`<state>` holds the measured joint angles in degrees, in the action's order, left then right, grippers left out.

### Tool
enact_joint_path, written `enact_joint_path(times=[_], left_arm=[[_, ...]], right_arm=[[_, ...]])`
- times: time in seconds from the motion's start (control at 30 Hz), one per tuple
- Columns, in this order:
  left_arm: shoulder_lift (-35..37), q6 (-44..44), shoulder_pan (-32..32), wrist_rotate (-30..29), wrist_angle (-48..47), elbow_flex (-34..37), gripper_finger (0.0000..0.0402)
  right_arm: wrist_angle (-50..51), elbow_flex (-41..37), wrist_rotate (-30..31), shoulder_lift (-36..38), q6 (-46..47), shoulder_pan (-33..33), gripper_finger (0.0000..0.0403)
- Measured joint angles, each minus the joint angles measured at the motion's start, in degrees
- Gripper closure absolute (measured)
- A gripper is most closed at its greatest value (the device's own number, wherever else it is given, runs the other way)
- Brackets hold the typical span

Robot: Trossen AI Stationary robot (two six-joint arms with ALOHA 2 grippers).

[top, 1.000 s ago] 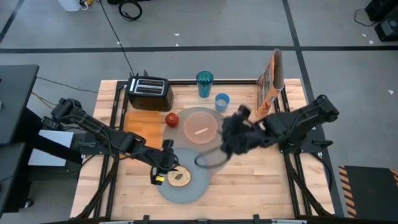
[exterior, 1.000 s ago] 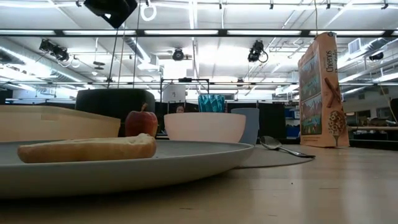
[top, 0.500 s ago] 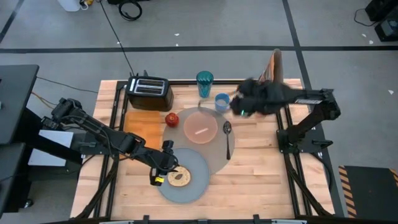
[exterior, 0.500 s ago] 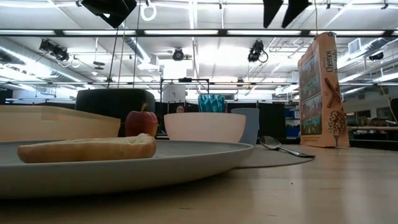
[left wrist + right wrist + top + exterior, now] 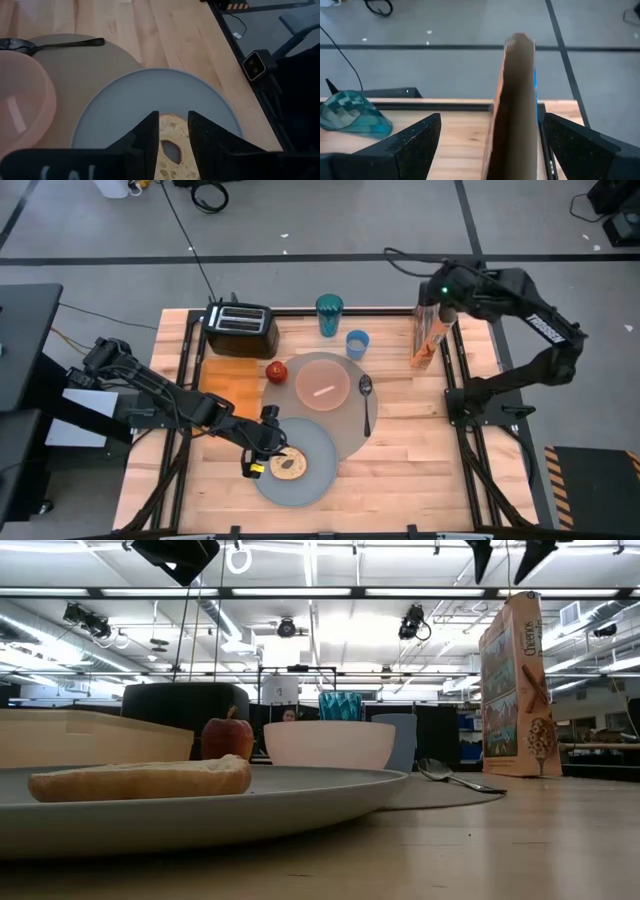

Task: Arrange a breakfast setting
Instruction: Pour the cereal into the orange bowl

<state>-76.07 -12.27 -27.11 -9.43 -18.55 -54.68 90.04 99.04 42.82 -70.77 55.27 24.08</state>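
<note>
A wooden table [image 5: 400, 450] is seen from above, with two dark robot arms reaching in from either side. Nearest the front edge sits a smaller round grey plate [image 5: 318, 470] with a bagel [image 5: 289, 465] lying flat on it. The left gripper [image 5: 262, 452] is held well above the plate's left side; in the left wrist view its two dark fingers [image 5: 150, 137] stand a narrow way apart on either side of the bagel's far edge, and they are clear of the bread.

The plate overlaps the front of a large round grey mat [image 5: 345, 430]. On the mat rests a pink bowl [image 5: 322, 385], and just to its right a metal spoon [image 5: 366, 402] lies with its bowl end pointing away from the front edge. A red apple [image 5: 276, 371] stands just left of the bowl, at the corner of an orange cutting board [image 5: 232, 385].

Farther back, a small light-blue cup [image 5: 357, 344] sits at the mat's far rim, with a taller teal glass [image 5: 329, 314] behind it and a black toaster [image 5: 240, 328] at the far left.

At the far right corner the orange cereal box [image 5: 432, 325] stands upright. The right gripper [image 5: 441, 292] is raised over its top, fingers [image 5: 412, 137] spread wide on either side of the box's narrow top edge and clear of it.
</note>
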Motion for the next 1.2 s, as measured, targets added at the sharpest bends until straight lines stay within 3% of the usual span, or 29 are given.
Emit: enact_joint_path(times=[0.2,0.5,0.9,1.2], left_arm=[[0.0,-0.33,-0.02,0.0,0.45,0.0,0.0292],[0.0,-2.09,-1.51,0.0,0.67,-0.02,0.0292],[-0.02,-1.49,-0.9,0.0,1.55,-0.04,0.0292],[-0.02,-1.49,0.0,-0.02,1.6,-0.02,0.0292]], right_arm=[[-0.06,-1.59,-6.19,-0.27,-1.01,5.34,0.0043],[0.12,-10.23,-14.13,1.11,1.83,10.32,0.0043],[-1.2,-10.82,-14.57,4.27,-1.83,11.03,0.0055],[-3.24,-8.13,-13.98,8.54,-11.45,9.63,0.0055]])
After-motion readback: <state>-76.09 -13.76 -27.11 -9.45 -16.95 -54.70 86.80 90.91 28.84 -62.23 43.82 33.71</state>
